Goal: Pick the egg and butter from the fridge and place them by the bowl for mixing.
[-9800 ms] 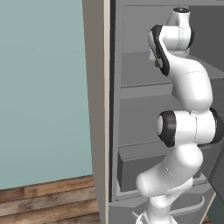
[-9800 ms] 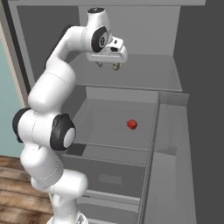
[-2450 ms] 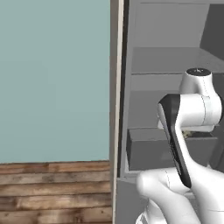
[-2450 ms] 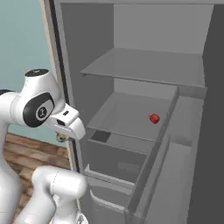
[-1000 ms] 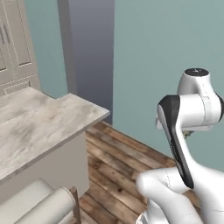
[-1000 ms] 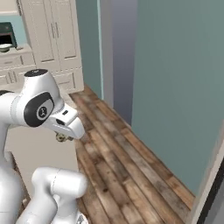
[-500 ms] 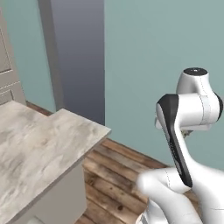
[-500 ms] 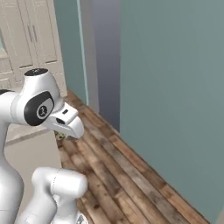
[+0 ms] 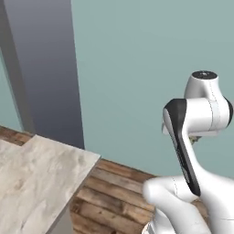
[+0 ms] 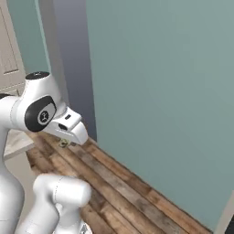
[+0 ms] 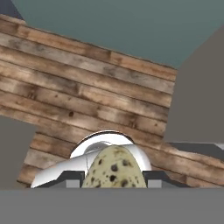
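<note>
Closest to you, the egg (image 11: 113,168) sits pinched between the fingers (image 11: 73,178), a speckled cream shell whose wide middle is taken from both sides, with its narrow end poking up past them. Judge it light, rigid and brittle, and smooth enough to squirt out if the squeeze rises or the hand jolts; that grip across the fat middle looks like the right place, so add no pressure. In the right base view the gripper (image 10: 64,143) hangs low off the folded arm with a speck of the egg just under it, well above the floor (image 10: 123,192), so a drop would probably crack it. To the arm's left, the marbled table (image 9: 36,173) pushes a square corner toward you with a sharp edge beside the planks; keep the elbow and hand off that corner when you swing over. Beyond, the room is open: bare planks run to a teal wall (image 9: 151,64) and a grey pillar (image 9: 45,68), with cream cupboards (image 10: 10,50) further off.
</note>
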